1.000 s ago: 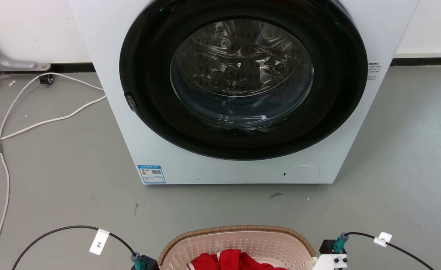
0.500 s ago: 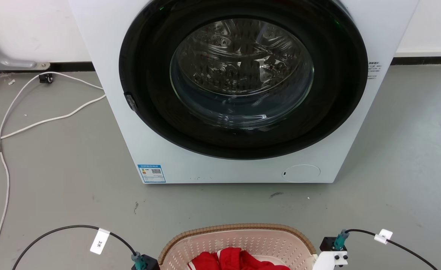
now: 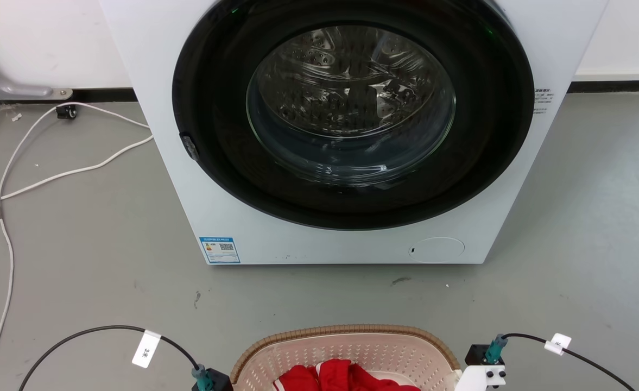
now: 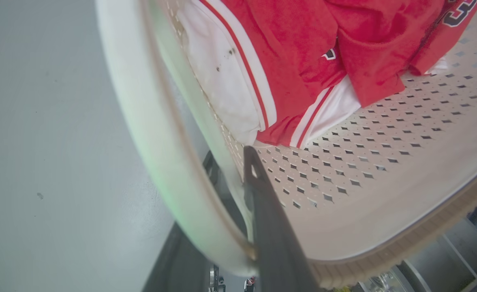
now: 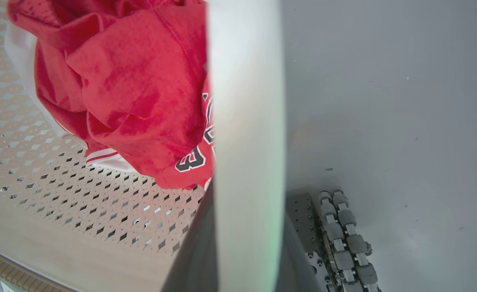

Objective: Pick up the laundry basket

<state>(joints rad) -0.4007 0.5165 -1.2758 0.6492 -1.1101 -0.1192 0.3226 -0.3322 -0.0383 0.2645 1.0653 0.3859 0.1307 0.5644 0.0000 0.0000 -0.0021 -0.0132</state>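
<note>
The laundry basket [image 3: 346, 331], cream with a brown woven rim, sits on the grey floor at the bottom middle of the head view. A red and white garment [image 3: 341, 377] lies inside it. My wrist mounts flank the basket, left [image 3: 210, 380] and right [image 3: 485, 372]. In the left wrist view my left gripper [image 4: 228, 156] is shut on the basket's white side handle [image 4: 141, 121], one finger [image 4: 262, 211] inside the perforated wall. In the right wrist view my right gripper [image 5: 248, 194] is shut on the other white handle [image 5: 246, 101], a dark finger [image 5: 193, 251] on each side of it.
A white front-loading washing machine [image 3: 352, 125] with its round door closed stands close ahead of the basket. White cables [image 3: 64, 175] trail over the floor at the left. Rollers of my base [image 5: 343, 235] show beside the right handle.
The whole head picture has shifted up by a few pixels, so the camera has moved slightly. Basket and wrist mounts stay almost where they were.
</note>
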